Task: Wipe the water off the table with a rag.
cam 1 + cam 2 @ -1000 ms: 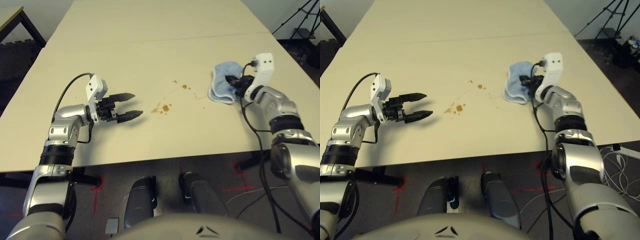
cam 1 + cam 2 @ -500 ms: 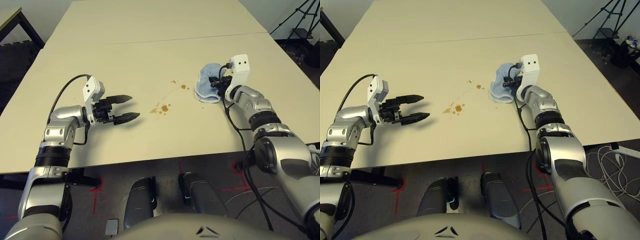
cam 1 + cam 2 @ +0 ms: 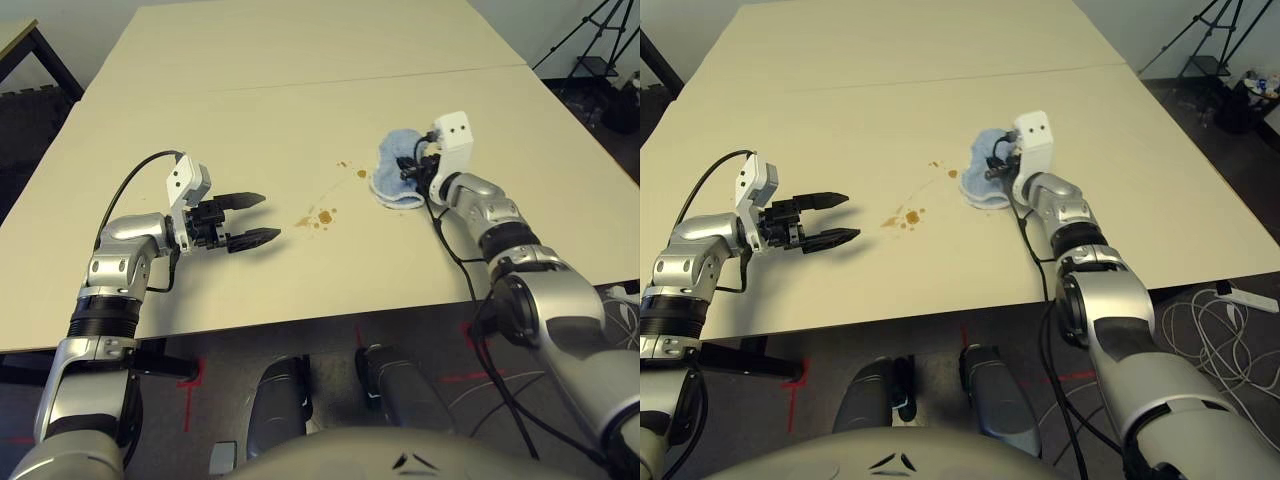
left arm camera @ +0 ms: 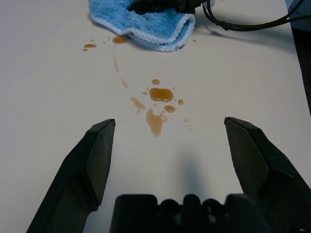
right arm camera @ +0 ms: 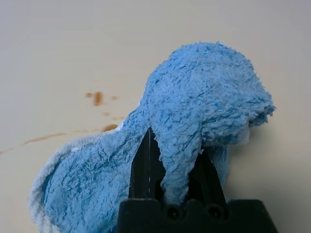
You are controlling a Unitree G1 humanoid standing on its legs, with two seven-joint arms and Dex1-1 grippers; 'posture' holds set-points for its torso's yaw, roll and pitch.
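Note:
Amber-brown water point(image 3: 322, 216) lies as small drops and a thin streak near the middle of the pale beige table point(image 3: 300, 110), with further drops point(image 3: 360, 173) beside the rag. The rag point(image 3: 393, 178) is fluffy blue cloth, bunched on the tabletop just right of those drops. My right gripper point(image 3: 412, 172) is shut on the rag point(image 5: 194, 111), whose pile folds over the fingers point(image 5: 146, 170). My left gripper point(image 3: 268, 217) hovers open to the left of the water point(image 4: 160, 94), with nothing between its fingers point(image 4: 97, 145).
A seam line point(image 3: 300, 83) crosses the table behind the spill. A darker-framed side table point(image 3: 25, 40) stands at the far left and a tripod point(image 3: 600, 40) at the far right. Cables point(image 3: 1210, 320) lie on the floor to the right.
My right gripper has dragged the rag leftwards across the table, up to the nearest drops. The left gripper has stayed open in about the same place.

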